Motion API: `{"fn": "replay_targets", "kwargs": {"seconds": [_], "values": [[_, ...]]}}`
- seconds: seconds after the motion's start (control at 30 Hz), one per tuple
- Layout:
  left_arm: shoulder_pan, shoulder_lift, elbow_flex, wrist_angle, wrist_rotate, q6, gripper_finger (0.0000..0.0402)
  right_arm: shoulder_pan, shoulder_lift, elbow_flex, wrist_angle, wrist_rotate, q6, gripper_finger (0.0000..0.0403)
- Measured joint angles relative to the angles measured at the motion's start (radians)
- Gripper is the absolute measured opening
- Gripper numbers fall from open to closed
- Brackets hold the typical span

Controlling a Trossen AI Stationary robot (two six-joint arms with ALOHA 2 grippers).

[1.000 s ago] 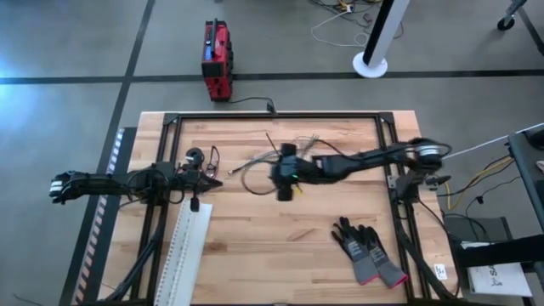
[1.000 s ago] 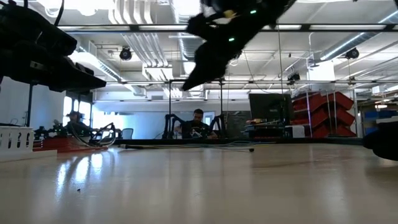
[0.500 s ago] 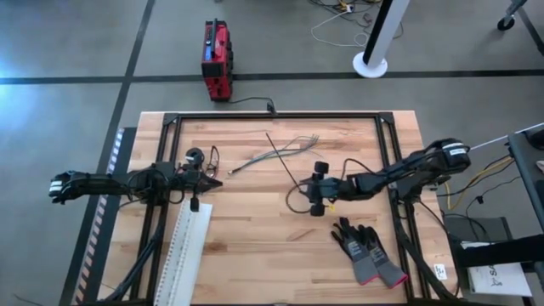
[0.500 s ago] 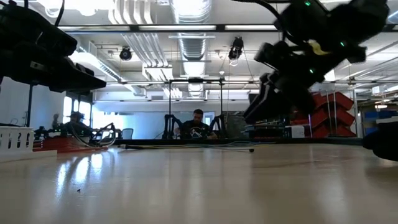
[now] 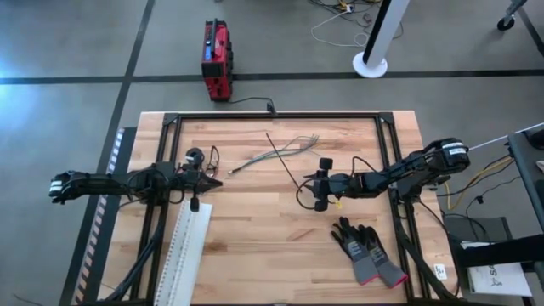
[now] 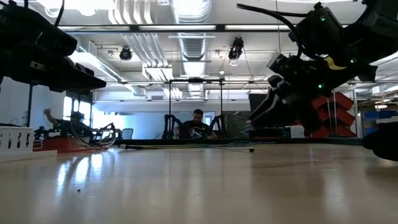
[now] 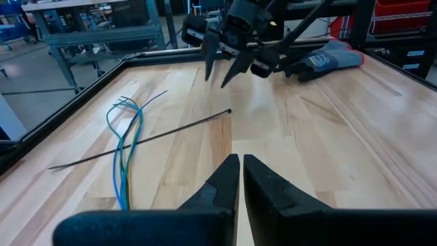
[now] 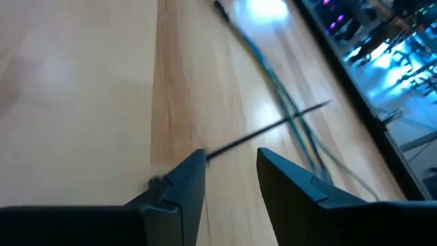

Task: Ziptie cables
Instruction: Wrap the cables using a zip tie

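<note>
Right gripper [image 5: 320,183] has pulled back toward the right edge, fingers parted and empty; lower squarely over the black ziptie [image 5: 282,161], left gripper [image 5: 210,181] clenched.

We see a smooth, faintly glossy pale wood table [image 7: 341,137]; beyond our left gripper [image 7: 240,179], matt knitted cloth gloves [image 7: 326,57].

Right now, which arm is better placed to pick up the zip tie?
Right, probably. The right gripper is open and hovers near the lower end of the black zip tie, which its wrist view shows just ahead of its fingers. The left gripper is shut and sits farther off, near the table's left edge.
</note>
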Motion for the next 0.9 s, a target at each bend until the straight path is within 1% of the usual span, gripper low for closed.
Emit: {"fn": "replay_targets", "kwargs": {"seconds": [0.1,0.17,0.23,0.37,0.4,0.47,0.5,0.53,0.57,0.63,0.7,0.73,0.83,0.9], "values": [[0.000,0.000,0.000,0.000,0.000,0.001,0.0004,0.001,0.000,0.001,0.007,-0.031,0.023,0.0114],[0.000,0.000,0.000,0.006,0.000,0.004,0.0004,0.004,0.000,0.001,0.003,-0.053,0.071,0.0110],[0.000,0.000,0.000,0.031,0.000,-0.029,0.0004,0.014,0.000,0.001,-0.006,-0.054,0.101,0.0107],[0.000,0.001,-0.001,0.143,0.000,-0.227,0.0004,0.041,0.000,0.001,-0.010,-0.054,0.111,0.0103],[-0.002,0.004,-0.001,0.192,0.001,-0.305,0.0004,0.046,-0.001,0.001,-0.008,-0.054,0.111,0.0103],[-0.002,0.010,-0.001,0.297,-0.001,-0.507,0.0004,0.058,-0.002,0.001,-0.009,-0.053,0.111,0.0104],[-0.002,0.013,-0.001,0.347,-0.015,-0.543,0.0004,0.063,-0.002,0.001,-0.009,-0.053,0.111,0.0105],[-0.001,0.017,-0.001,0.390,-0.044,-0.529,0.0004,0.066,-0.002,0.001,-0.010,-0.053,0.111,0.0107],[-0.001,0.022,-0.001,0.433,-0.096,-0.499,0.0004,0.069,-0.002,0.001,-0.010,-0.053,0.111,0.0109],[-0.001,0.038,-0.001,0.492,-0.245,-0.476,0.0004,0.071,-0.002,0.001,-0.011,-0.053,0.116,0.0113],[-0.001,0.072,-0.001,0.529,-0.410,-0.489,0.0004,0.071,-0.002,0.001,-0.012,-0.053,0.134,0.0117],[0.000,0.094,-0.001,0.535,-0.476,-0.509,0.0004,0.071,-0.002,0.001,-0.012,-0.052,0.146,0.0119],[0.000,0.172,-0.001,0.544,-0.590,-0.629,0.0004,0.071,-0.002,0.005,-0.013,-0.052,0.168,0.0125],[0.004,0.237,-0.001,0.562,-0.624,-0.701,0.0004,0.071,-0.002,0.011,-0.012,-0.052,0.172,0.0130]]}}
